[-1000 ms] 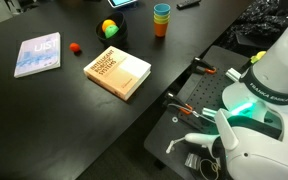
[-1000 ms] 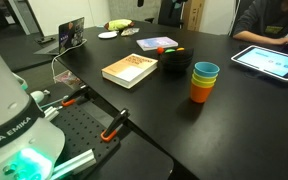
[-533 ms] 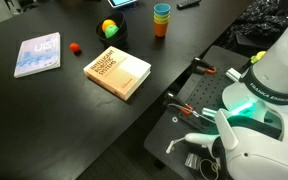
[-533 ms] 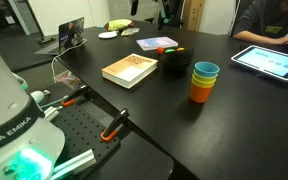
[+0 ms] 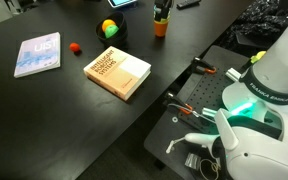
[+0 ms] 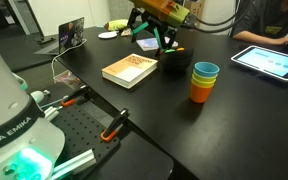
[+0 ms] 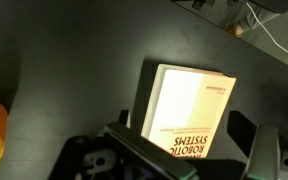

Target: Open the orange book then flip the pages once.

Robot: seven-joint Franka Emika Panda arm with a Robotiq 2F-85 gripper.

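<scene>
**Open gripper near the closed orange book**

The orange book [image 5: 117, 72] lies shut and flat on the black table [image 5: 44, 115]. The wrist view shows the gripper [image 7: 184, 128] with its fingers spread wide and empty, the book's cover below them. In an exterior view the gripper [image 6: 156, 40] hangs above the table near the book. Near the book stand stacked cups [image 6: 204, 82], their top hidden by the arm in an exterior view. A red ball [image 5: 75, 47] lies near the book, and a light-blue book [image 5: 37, 53] well apart from it. The cover reads "ROBOTIC SYSTEMS"; the robot base [image 5: 259, 85], beside the book, reads "FRANKA EMIKA".
</scene>
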